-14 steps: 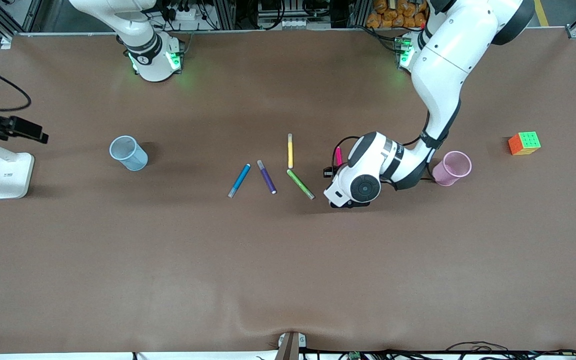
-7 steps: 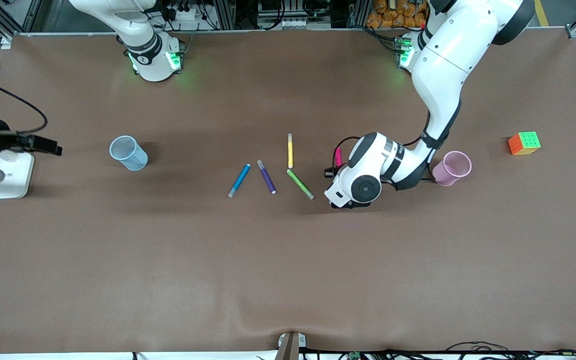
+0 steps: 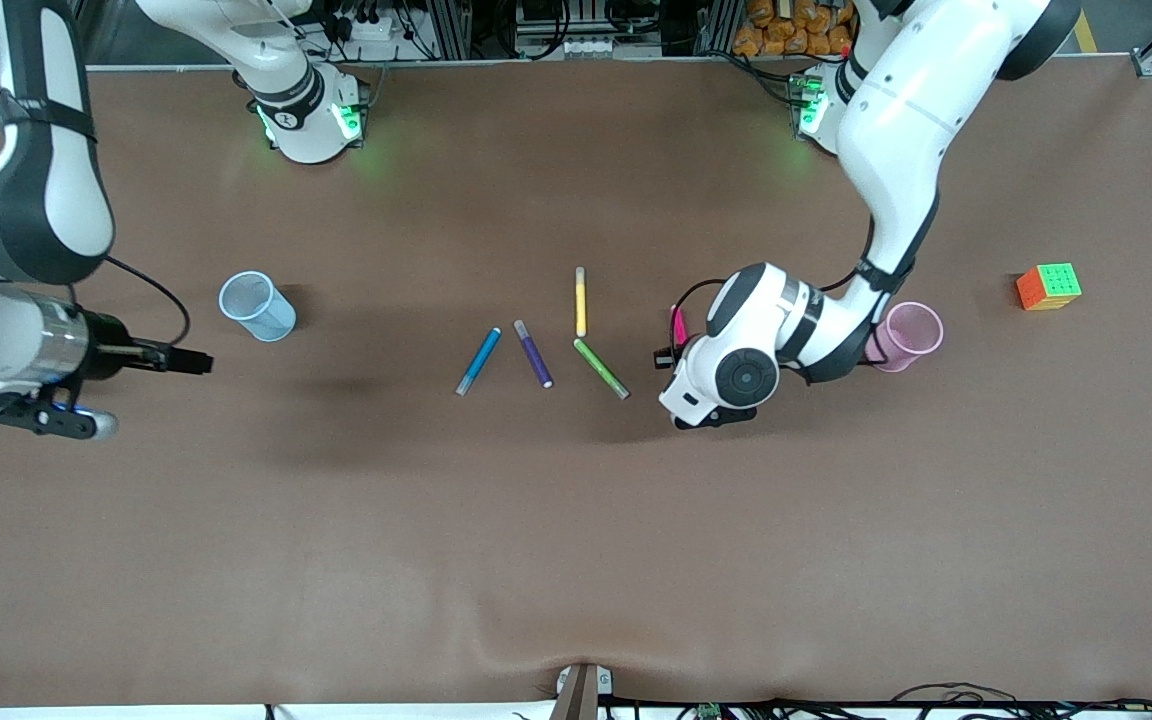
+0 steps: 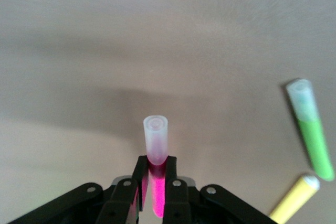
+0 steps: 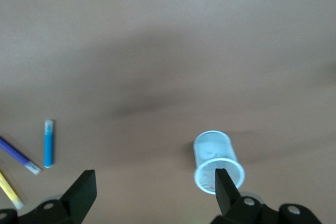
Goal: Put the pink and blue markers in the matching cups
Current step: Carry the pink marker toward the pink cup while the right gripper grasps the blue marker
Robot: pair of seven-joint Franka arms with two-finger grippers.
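My left gripper point(image 4: 156, 170) is shut on the pink marker point(image 4: 156, 141), whose pale end sticks out past the fingers. In the front view the marker point(image 3: 679, 325) shows just beside the left wrist, above the table between the green pen and the pink cup point(image 3: 914, 330). The left arm partly covers that cup. The blue marker point(image 3: 479, 360) lies on the table beside the purple pen. The blue cup point(image 3: 256, 306) stands toward the right arm's end. My right gripper point(image 3: 191, 361) is open and empty, held high near the blue cup point(image 5: 215, 158). The blue marker point(image 5: 48, 144) shows farther off.
A purple pen point(image 3: 533, 353), a yellow pen point(image 3: 581, 301) and a green pen point(image 3: 601, 368) lie between the blue marker and the left gripper. A colour cube point(image 3: 1048, 286) sits toward the left arm's end of the table.
The right arm has swung in from the table's edge, bringing its gripper nearer to the blue cup. The left gripper with the pink marker has shifted slightly toward the pink cup.
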